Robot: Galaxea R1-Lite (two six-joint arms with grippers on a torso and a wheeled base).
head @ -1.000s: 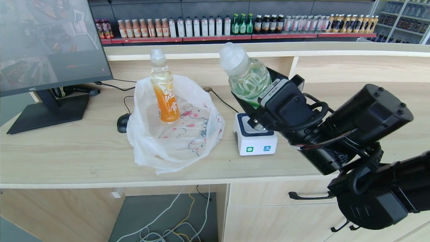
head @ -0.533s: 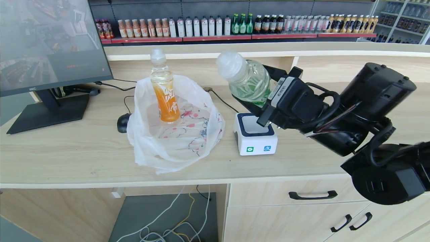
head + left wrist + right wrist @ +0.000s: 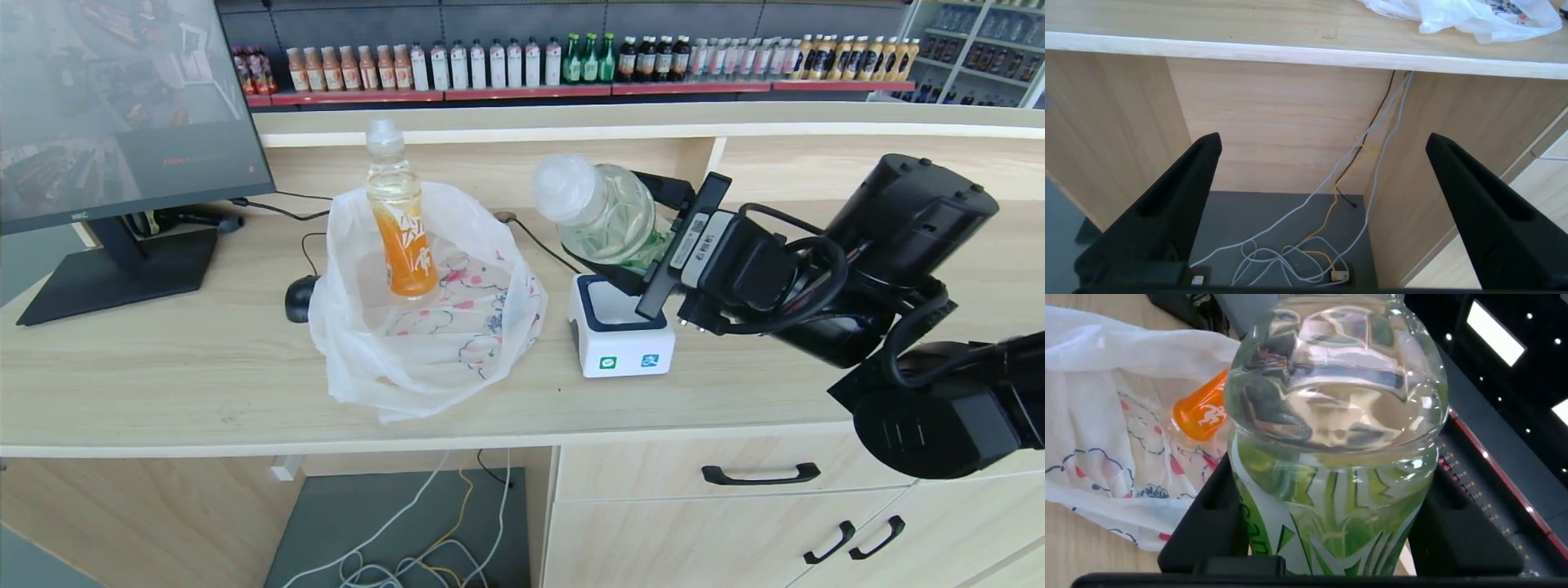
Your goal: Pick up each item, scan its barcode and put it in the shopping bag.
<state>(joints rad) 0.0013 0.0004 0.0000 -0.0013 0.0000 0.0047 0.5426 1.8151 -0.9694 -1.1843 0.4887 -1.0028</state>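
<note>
Between the right gripper's [image 3: 624,230] clamped jaws lies the green-labelled bottle [image 3: 600,208], tilted, just above the white scanner [image 3: 620,336]; the shopping bag [image 3: 424,331] stands beyond its cap. The left gripper [image 3: 1323,145] gapes wide.

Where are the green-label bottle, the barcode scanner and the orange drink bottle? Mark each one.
green-label bottle [image 3: 608,214]: head view, on its clear body.
barcode scanner [image 3: 622,347]: head view, on its white front face.
orange drink bottle [image 3: 406,245]: head view, on its orange label.
</note>
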